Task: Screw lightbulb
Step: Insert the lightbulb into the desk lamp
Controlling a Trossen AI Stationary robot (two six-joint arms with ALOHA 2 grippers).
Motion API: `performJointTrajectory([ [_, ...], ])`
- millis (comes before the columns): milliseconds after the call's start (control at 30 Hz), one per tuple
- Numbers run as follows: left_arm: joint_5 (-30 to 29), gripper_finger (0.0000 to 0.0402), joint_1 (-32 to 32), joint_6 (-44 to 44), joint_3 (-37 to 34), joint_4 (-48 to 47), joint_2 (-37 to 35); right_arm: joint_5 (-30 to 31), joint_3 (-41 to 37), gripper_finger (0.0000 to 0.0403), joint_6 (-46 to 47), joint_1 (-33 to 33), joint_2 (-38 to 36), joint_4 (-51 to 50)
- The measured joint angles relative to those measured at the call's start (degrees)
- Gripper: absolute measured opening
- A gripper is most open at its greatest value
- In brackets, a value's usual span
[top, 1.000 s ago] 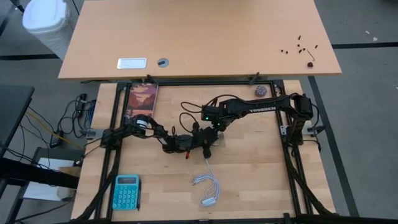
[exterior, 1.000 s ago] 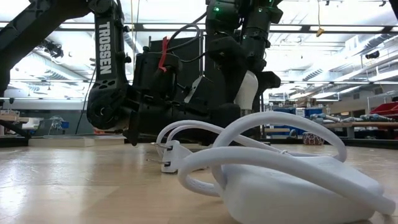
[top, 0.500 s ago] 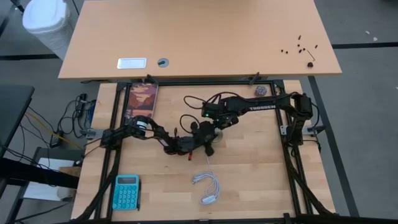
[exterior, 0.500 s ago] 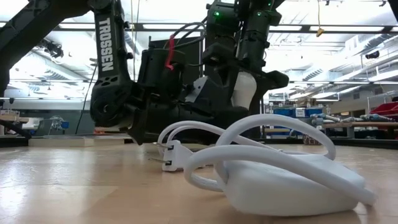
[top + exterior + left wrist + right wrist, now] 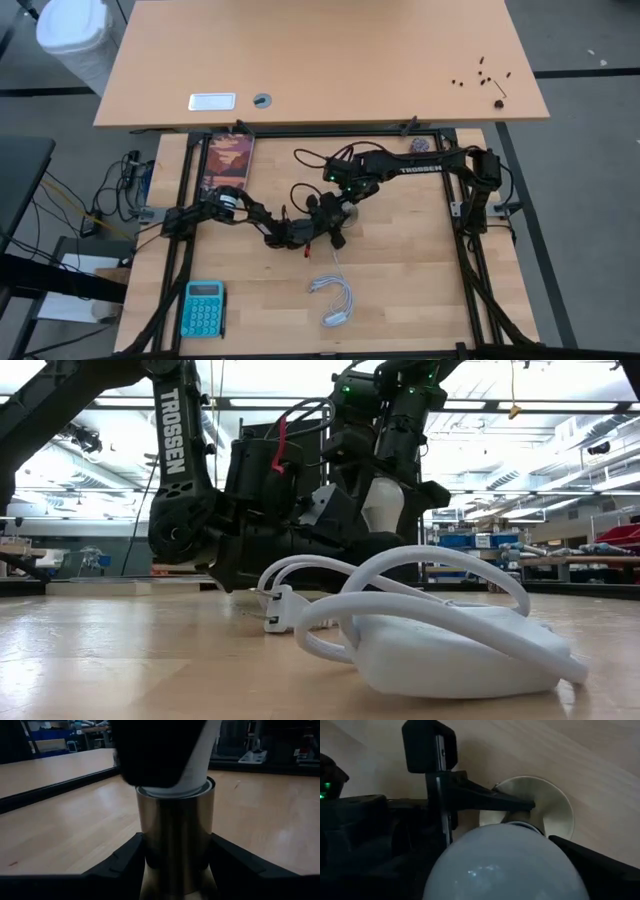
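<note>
The white lightbulb [image 5: 505,865] stands upright with its base in the brass socket [image 5: 175,820] at the table's middle. The socket's round flange [image 5: 557,802] rests on the wood. My left gripper [image 5: 328,230] lies low and level, shut on the socket's barrel. My right gripper [image 5: 345,205] points down from above, open, with one dark finger [image 5: 600,860] on each side of the bulb's glass. The socket's white cord [image 5: 335,300] lies coiled toward the near edge. My left gripper pinches the socket's brass barrel [image 5: 175,845] between its two fingers [image 5: 125,865], low on the barrel. The fingers come in level from the table's left. The socket stands upright on the table. My right gripper: whether its fingers touch the bulb's glass, I cannot tell.
A teal calculator [image 5: 203,308] lies near the left front corner, a picture card [image 5: 229,160] at the far left and a small purplish ball [image 5: 417,146] at the far right. The cord's plug and white adapter [image 5: 450,655] lie near the front. Black frame rails [image 5: 470,270] border the board.
My right gripper has rolled about the upright bulb, and its wrist has shifted a little toward the far edge. The white cord's coil has slid a little over the table. The bulb and the socket stay upright in place.
</note>
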Motion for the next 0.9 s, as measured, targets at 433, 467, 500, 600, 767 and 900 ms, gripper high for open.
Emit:
performJointTrajectory([
  [433,1.4,0.0198,-0.1,0.0,-0.3,-0.2,0.0,-0.8,0.0,0.0380,-5.8,-3.2,-1.2,-1.2],
  [467,1.4,0.0198,-0.1,-0.1,-0.3,-0.2,0.0,-1.0,0.0,0.0380,-6.2,-3.4,-1.4,-1.2],
  [500,1.4,0.0198,-0.1,-0.1,-0.3,-0.2,0.0,-1.2,0.0,0.0380,-6.4,-3.6,-1.7,-1.2],
  [600,1.2,0.0198,-0.1,-0.2,-0.3,-0.6,-0.1,-1.9,0.1,0.0380,-6.7,-4.1,-2.5,-0.5],
  [767,0.9,0.0198,-0.1,-1.5,-0.3,-1.5,-0.2,-2.2,0.2,0.0380,-9.1,-5.2,-4.7,0.8],
  [900,0.9,0.0198,-0.2,-1.5,-0.3,-1.5,-0.2,-1.8,0.3,0.0380,-15.8,-7.0,-6.8,1.5],
])
